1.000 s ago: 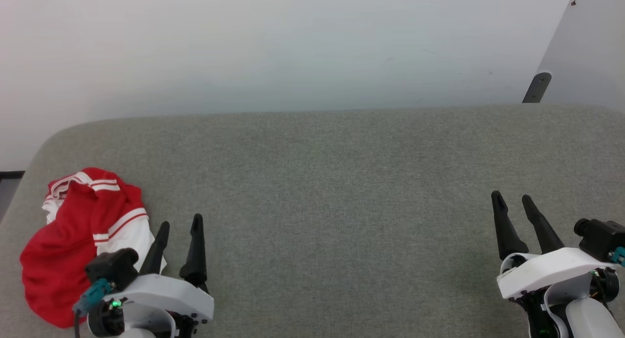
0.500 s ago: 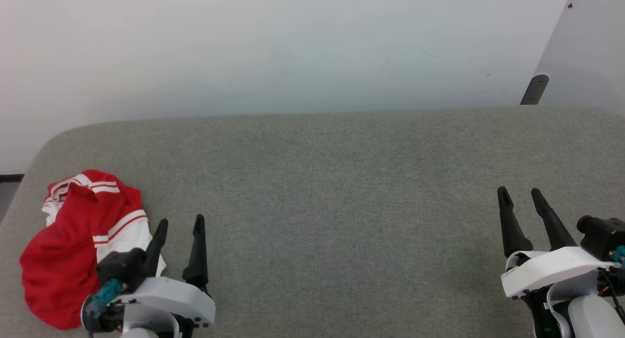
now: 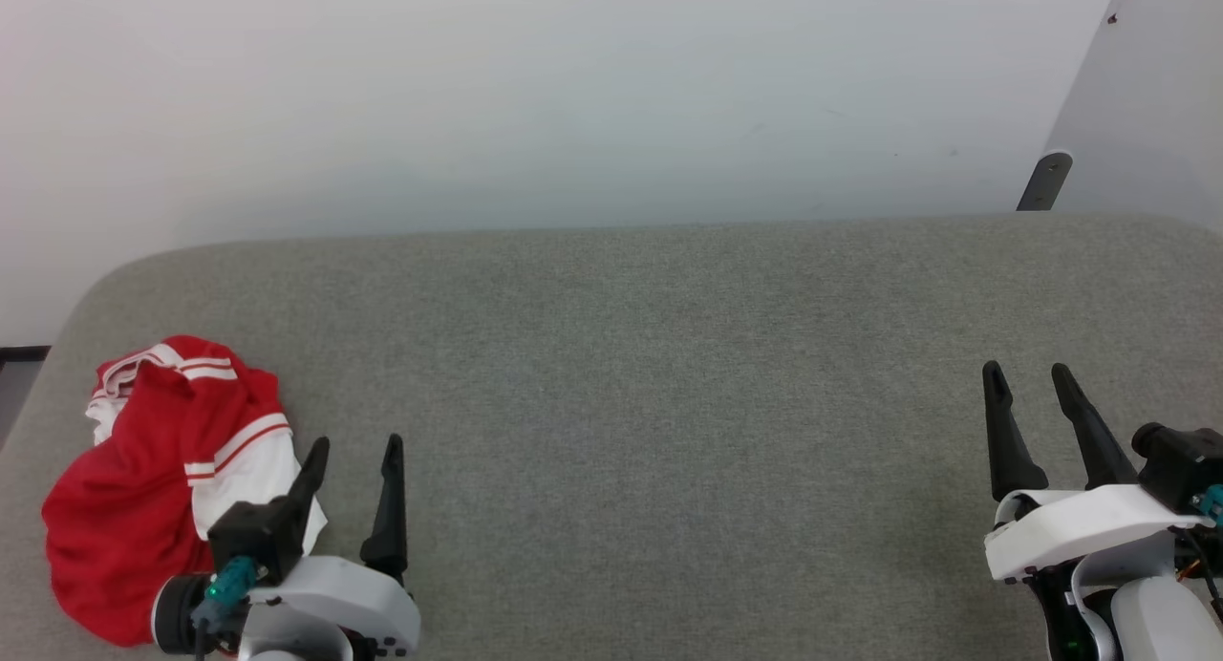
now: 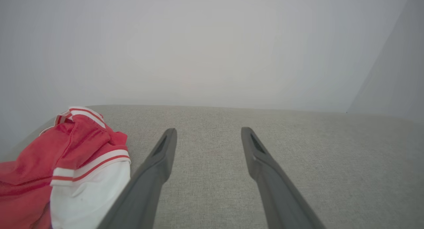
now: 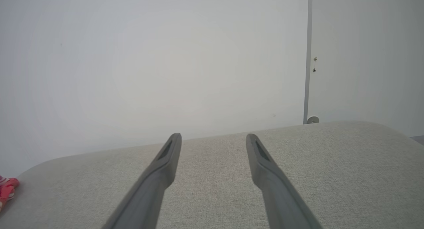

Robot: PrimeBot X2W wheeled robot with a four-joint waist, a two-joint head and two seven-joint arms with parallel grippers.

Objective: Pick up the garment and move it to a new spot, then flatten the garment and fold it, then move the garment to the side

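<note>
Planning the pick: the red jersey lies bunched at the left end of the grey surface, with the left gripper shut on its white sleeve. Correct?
Not quite. The red jersey is bunched at the left end of the grey surface, but the left gripper is open and empty beside the white sleeve; the left wrist view shows it.

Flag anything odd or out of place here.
The red jersey lies bunched in a heap at the left end of the grey surface, a white sleeve beside the open left gripper. Nothing damaged or spilled.
</note>
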